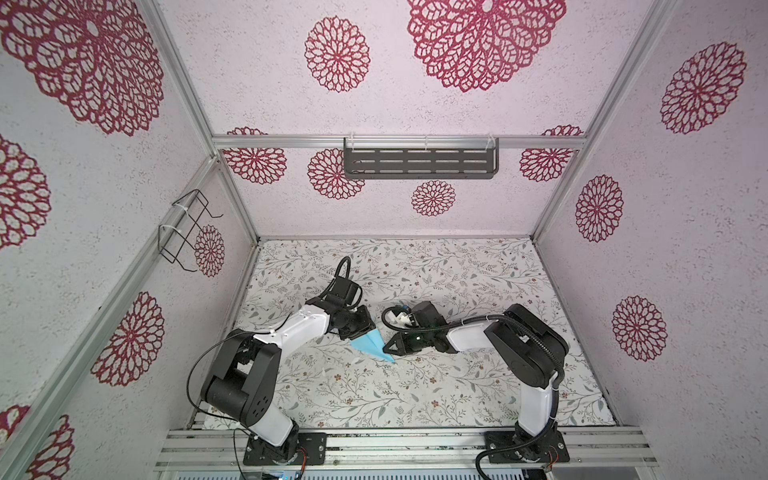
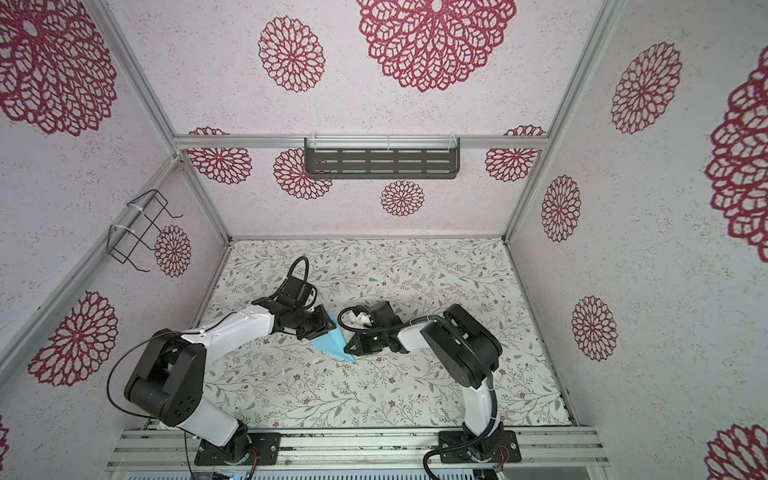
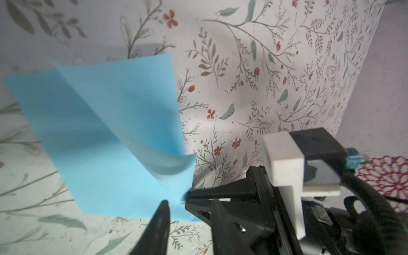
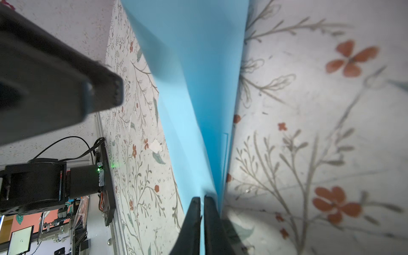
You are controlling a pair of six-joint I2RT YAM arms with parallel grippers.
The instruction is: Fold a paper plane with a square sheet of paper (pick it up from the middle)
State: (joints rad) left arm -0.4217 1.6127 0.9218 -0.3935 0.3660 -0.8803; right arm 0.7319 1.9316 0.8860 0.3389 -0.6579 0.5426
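Paper plane: the slim, pointed light-blue paper plane [image 1: 370, 344] [image 2: 330, 344] lies mid-surface between both claws in both top views. Its nose points toward the near edge of the pale floral-print surface [image 1: 457, 374], and one flap curls upward in the left wrist view [image 3: 99, 132].
Left arm: elbow folded near its base, white forearm reaching inward, wrist tipped down over the plane's wide tail.
Left claw [image 1: 362, 331]: both black fingertips show, over the paper; they are apart.
Right arm: elbow raised high, forearm stretched low toward the middle.
Right claw [image 1: 386, 350] [image 4: 202, 199]: fingers together, clamped on the paper's thin edge near the nose.
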